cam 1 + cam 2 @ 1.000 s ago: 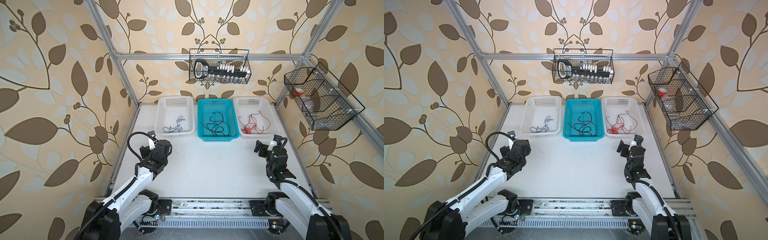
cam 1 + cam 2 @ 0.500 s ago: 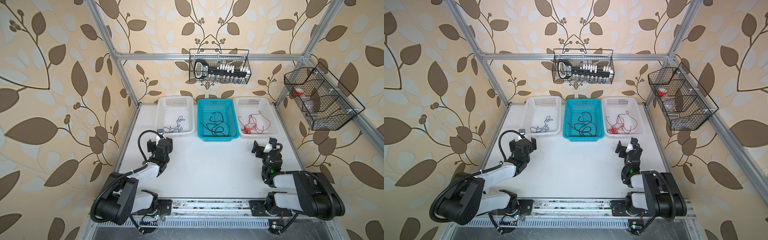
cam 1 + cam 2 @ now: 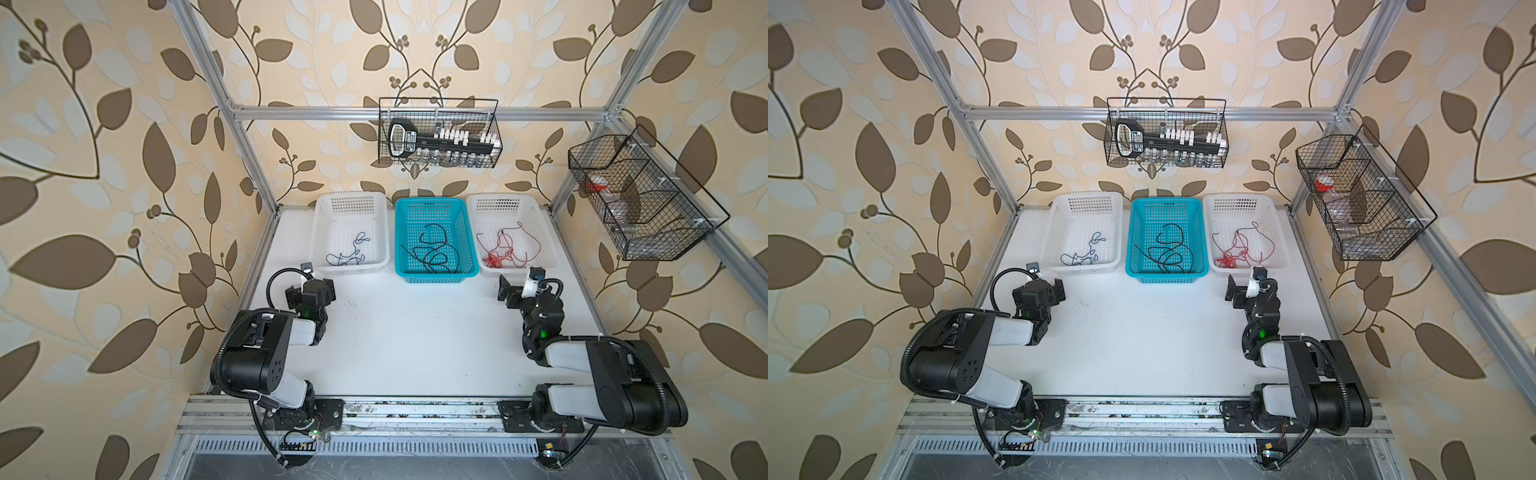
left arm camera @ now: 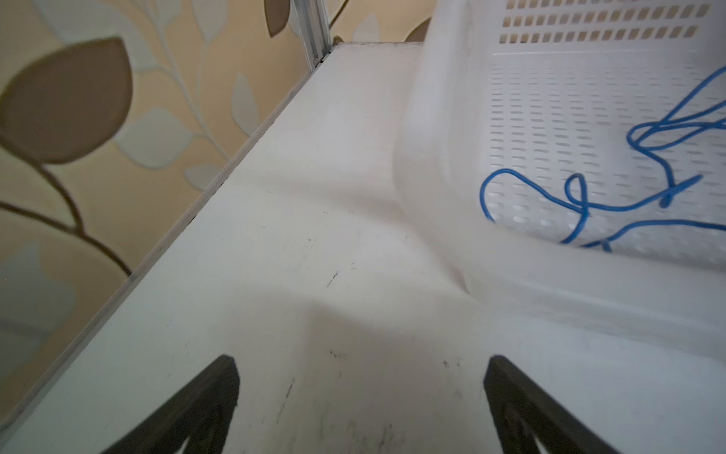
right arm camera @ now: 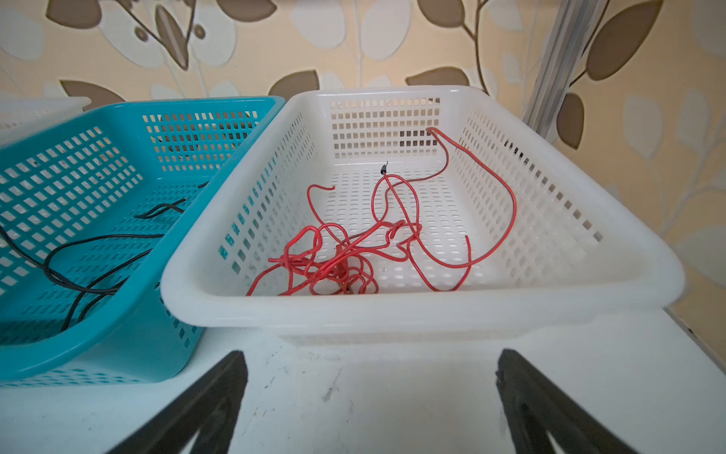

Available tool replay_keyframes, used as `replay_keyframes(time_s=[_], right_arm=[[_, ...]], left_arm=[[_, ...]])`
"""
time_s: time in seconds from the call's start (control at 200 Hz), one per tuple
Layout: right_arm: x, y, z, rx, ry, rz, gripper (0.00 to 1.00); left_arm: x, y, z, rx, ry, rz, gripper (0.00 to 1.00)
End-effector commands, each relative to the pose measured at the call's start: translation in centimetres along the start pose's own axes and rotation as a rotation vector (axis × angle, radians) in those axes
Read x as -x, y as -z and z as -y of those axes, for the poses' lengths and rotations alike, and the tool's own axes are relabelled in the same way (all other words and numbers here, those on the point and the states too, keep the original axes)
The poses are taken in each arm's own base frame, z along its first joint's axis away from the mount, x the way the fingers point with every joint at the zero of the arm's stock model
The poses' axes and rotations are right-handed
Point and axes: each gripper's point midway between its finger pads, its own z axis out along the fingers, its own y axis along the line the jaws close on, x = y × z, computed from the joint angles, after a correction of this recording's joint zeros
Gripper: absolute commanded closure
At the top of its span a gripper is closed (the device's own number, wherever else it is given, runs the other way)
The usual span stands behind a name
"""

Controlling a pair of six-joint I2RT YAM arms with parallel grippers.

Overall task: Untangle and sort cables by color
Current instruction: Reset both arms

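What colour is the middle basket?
Turquoise blue. The middle basket shows best in a top view.

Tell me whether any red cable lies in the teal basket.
No: the teal basket holds only black cables.

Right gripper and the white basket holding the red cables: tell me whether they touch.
Apart. In the right wrist view the right gripper, jaws open, ends short of the white basket; a strip of bare table shows between.

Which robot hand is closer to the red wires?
Right. The right gripper sits just in front of the white basket holding the red cables; the left gripper is two baskets away, by the blue cables.
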Motion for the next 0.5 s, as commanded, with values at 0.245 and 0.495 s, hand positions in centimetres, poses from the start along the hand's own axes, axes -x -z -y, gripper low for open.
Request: replay_keyframes(time_s=[0.245,0.495], right_arm=[[0.39,-0.32,-0.79,0.036,0.031,0.007,0.00],[0.38,-0.29,-0.75,0.033,0.032,0.009,0.00]], left_arm=[[2.17,-0.31,-0.38,0.016,0.090,0.043,0.01],[2.13,-0.28,-0.43,0.016,0.090,0.042,0.01]])
